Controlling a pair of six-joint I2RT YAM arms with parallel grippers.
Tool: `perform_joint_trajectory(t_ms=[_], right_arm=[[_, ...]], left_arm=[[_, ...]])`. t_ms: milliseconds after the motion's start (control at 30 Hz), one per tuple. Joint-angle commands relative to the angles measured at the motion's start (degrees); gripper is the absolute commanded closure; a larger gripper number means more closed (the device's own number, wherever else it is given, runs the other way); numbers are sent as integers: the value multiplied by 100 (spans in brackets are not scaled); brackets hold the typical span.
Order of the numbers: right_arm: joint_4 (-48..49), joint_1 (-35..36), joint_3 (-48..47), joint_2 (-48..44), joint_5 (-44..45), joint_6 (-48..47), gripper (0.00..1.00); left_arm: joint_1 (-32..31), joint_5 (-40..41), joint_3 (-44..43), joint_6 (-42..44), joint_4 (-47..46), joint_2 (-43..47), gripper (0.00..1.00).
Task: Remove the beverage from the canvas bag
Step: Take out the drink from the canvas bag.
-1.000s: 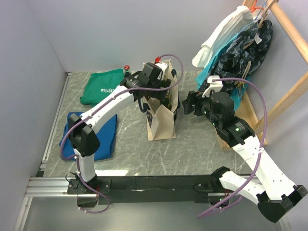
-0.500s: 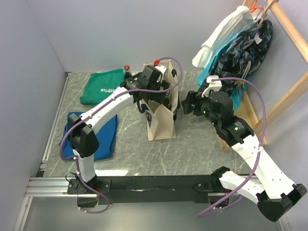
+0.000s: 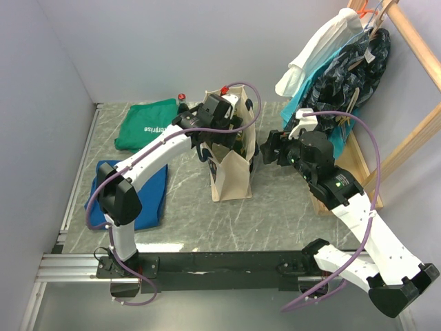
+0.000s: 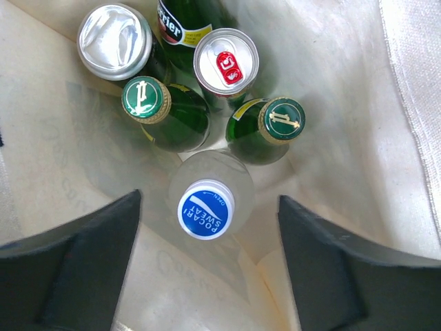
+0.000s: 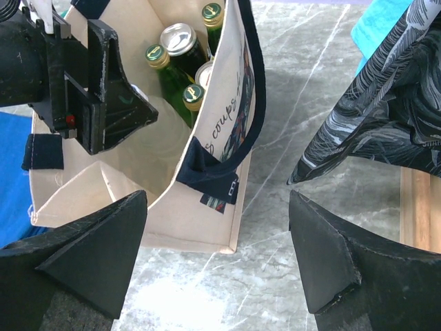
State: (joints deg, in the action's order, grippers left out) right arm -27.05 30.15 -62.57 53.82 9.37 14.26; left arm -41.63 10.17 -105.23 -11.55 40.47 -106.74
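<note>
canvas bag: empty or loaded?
Loaded. The canvas bag holds upright drinks: Pocari Sweat bottle, green bottle, red-tab can.

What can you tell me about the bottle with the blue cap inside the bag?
The blue-capped bottle stands upright in the canvas bag, seen from above. Its round blue cap carries white Pocari Sweat lettering; the body looks cloudy, pale plastic. Two green glass bottles stand close beside it. The left gripper is open, one finger on each side, neither touching it.
</note>
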Motion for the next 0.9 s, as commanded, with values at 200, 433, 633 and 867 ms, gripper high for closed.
perform_joint_trajectory(t_ms=[200,433,633,867], right_arm=[[156,26,-36,-3,-40,-2,11],[156,26,-28,40,21,-2,11],[156,17,-36,84,21,-11,11],[165,17,-36,146,22,-11,11]], left_arm=[[23,-130,-191,-66,5,4,34],[23,-103,-226,-49,14,-49,47],[14,-95,-287,-67,75,-128,38],[14,-60,-296,-49,111,-216,40]])
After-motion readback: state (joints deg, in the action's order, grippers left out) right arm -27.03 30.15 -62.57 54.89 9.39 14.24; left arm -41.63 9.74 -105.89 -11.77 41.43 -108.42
